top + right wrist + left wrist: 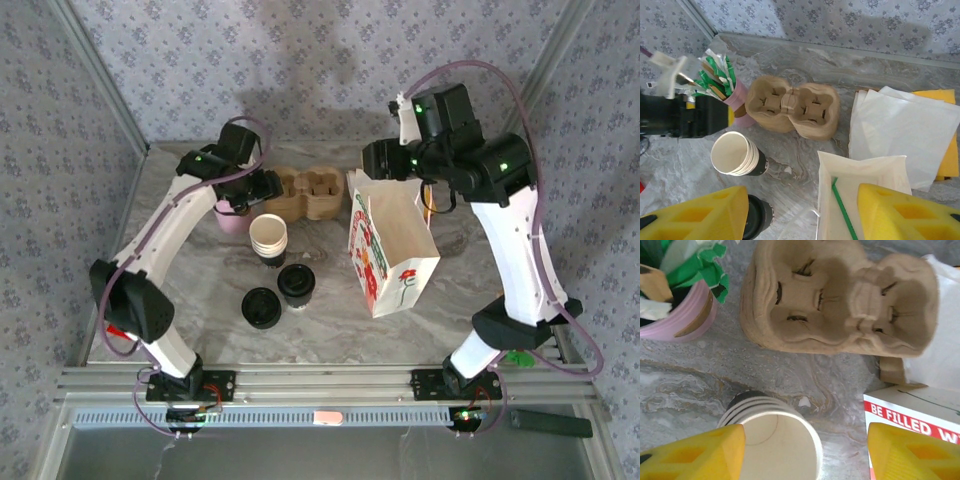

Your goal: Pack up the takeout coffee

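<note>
The marble table (330,335) carries everything. The biggest thing on it, a white paper bag (395,250) with red print, stands open directly under the right claw (802,192). That claw hangs released above the bag's mouth, its two yellow fingers (705,215) spread wide, and the bag's near rim lies below the gap. A thin green stick (842,210) leans inside the bag, close under one finger. Ahead of this claw and off to its right, white paper sheets (905,125) lie on a yellow pad (946,150).

A brown pulp cup carrier (840,300) lies straight ahead of the left claw (806,432), pockets facing up. The left claw is released too, its jaws standing far apart. A stack of white-rimmed paper cups (775,445) sits below and between its fingers, close against one and well apart from the other; whether it touches cannot be told. Ahead and to the left of this claw is a pink cup (685,315) stuffed with green and white sachets.

The takeout coffee (297,284), a small cup under a round black lid, stands on the table behind the left claw, toward the arm bases, just past the cup stack and left of the bag, apart from both claws. A loose black lid (261,307) lies flat just beside it, farther still from the left claw
</note>
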You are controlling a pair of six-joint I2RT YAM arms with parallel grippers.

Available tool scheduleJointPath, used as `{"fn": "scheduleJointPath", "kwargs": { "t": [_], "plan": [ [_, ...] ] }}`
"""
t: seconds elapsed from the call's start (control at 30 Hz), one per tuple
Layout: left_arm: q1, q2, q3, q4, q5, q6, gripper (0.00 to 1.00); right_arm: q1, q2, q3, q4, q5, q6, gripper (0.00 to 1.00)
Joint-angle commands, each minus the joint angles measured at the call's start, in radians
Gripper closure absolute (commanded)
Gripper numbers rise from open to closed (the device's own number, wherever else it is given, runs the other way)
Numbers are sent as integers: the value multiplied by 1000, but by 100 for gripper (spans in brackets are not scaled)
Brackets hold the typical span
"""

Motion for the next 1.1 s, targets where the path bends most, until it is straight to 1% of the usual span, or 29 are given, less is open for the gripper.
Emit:
{"fn": "scheduleJointPath", "kwargs": {
  "t": [0.0, 0.13, 0.3, 0.7, 0.83, 1.07],
  "plan": [
    [9, 30, -3, 40, 32, -22, 35, 8, 17, -4, 28, 4, 10, 39],
    [19, 62, -18, 67, 35, -32, 35, 9, 51, 22, 19, -14, 16, 39],
    [45, 103, -25, 96, 73, -43, 35, 12, 86, 59, 9, -24, 26, 39],
    [69, 176, 15, 123, 109, -45, 36, 15, 89, 60, -10, -26, 35, 39],
    [70, 202, 33, 129, 118, -49, 38, 15, 87, 60, -19, -26, 32, 39],
    [70, 208, 52, 136, 128, -60, 40, 15, 79, 55, -35, -23, 24, 39]
  ]
}}
